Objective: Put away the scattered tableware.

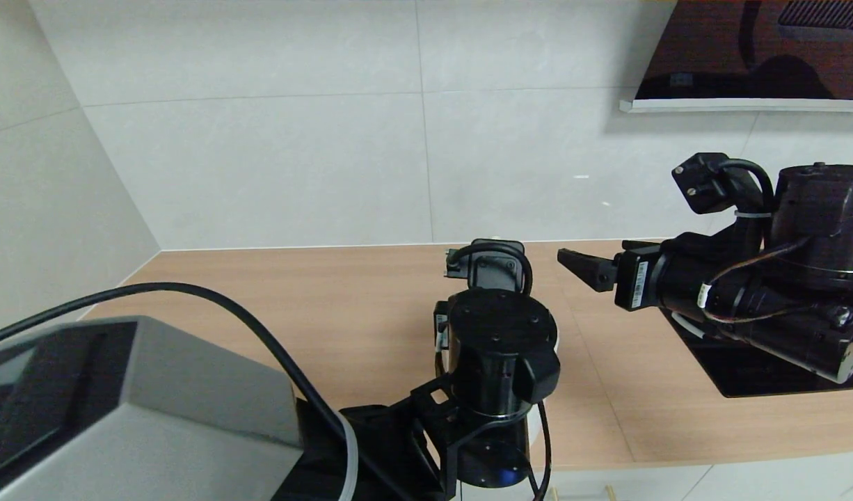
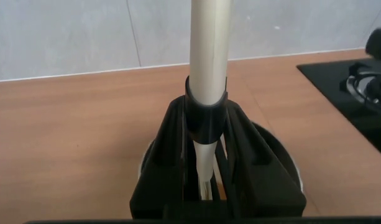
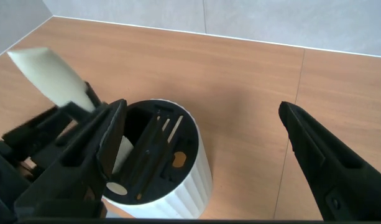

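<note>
Wood-grain countertop (image 1: 294, 306) in the head view lies below the spread, empty right gripper (image 1: 593, 256); the left wrist view has the left gripper (image 2: 206, 165) clenched on an upright cream plastic utensil handle (image 2: 209, 56); the right wrist view shows it entering a white ribbed cylindrical holder (image 3: 187, 180), where a tilted release might snag the black dividers (image 3: 156, 146) and tip it.

Left arm is held nearly level near the worktop's front edge, left gripper (image 2: 206, 115) clamped on a cream handle (image 2: 210, 43). Right arm is held level, right gripper (image 3: 201, 112) fingers spread wide.
</note>
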Available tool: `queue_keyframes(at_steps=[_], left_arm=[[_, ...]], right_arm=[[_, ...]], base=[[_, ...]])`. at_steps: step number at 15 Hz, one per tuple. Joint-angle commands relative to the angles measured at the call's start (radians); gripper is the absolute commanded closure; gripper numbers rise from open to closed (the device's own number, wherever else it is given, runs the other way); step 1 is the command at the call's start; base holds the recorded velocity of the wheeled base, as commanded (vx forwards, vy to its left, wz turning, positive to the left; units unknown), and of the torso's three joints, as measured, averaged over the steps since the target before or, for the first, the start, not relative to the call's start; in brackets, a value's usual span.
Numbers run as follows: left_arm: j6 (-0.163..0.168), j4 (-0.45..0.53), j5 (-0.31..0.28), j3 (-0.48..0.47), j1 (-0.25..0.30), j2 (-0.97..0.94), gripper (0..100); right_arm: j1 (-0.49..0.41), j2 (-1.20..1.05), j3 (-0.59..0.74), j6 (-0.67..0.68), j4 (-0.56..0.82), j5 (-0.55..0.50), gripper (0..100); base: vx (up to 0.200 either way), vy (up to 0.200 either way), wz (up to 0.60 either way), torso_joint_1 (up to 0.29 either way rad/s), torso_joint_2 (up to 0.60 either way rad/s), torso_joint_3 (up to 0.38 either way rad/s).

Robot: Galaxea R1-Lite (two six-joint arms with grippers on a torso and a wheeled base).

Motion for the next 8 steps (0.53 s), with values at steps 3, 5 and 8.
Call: queue_keyframes(at_steps=[3,5,8], left_arm=[[-0.002,0.001,0.001,0.018,-0.012,0.023,100],[-0.002,0.001,0.001,0.019,-0.012,0.031,100],[0.0,0.001,0.001,0.024,-0.014,0.031,100]], right_arm=[[0.0,0.008,-0.001,0.0,-0.001,0.0,0],[0.0,0.013,0.0,0.0,-0.001,0.0,0],[0.0,0.013,-0.001,0.0,-0.001,0.0,0]], base=[[0.0,0.0,0.0,0.0,0.0,0.0],[0.0,0.0,0.0,0.0,0.0,0.0],[0.0,0.0,0.0,0.0,0.0,0.0]])
